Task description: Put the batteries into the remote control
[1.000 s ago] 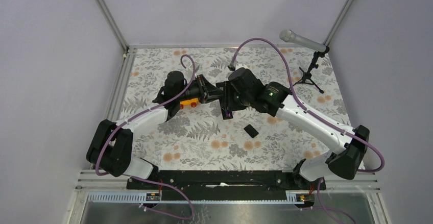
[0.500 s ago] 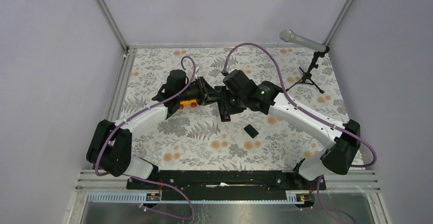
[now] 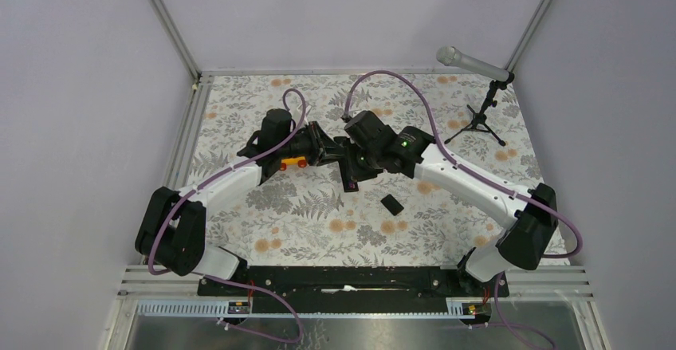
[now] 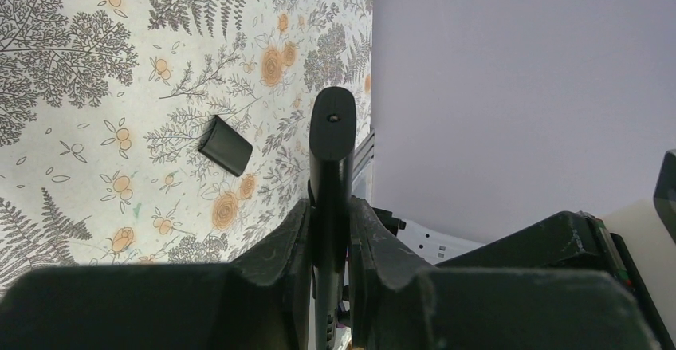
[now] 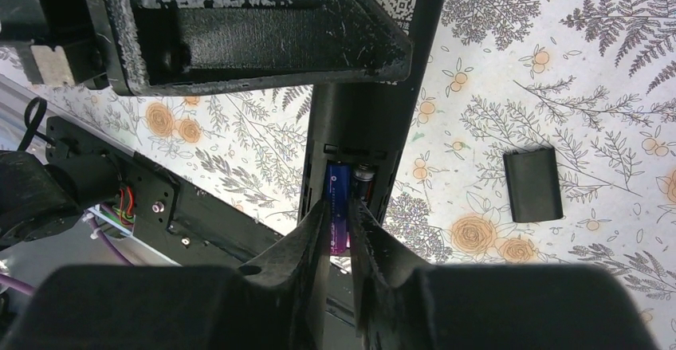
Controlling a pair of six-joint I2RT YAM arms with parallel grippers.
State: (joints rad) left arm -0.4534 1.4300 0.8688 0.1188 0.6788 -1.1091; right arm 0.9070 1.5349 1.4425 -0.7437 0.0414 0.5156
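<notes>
One battery fully and one partly inside the remote control [image 5: 363,119], cover [image 3: 391,203] on the table [image 3: 319,230] to its right, toy car [image 3: 296,161] left

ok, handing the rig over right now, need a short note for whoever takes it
Left pincer: shut on the remote control, compartment open.
Right pincer: part open, just over the purplish-blue battery, its end inside the compartment.
Done: darker battery lies in the compartment.
Left: seat the purplish-blue battery, probably refit the cover lying on the table.
</notes>
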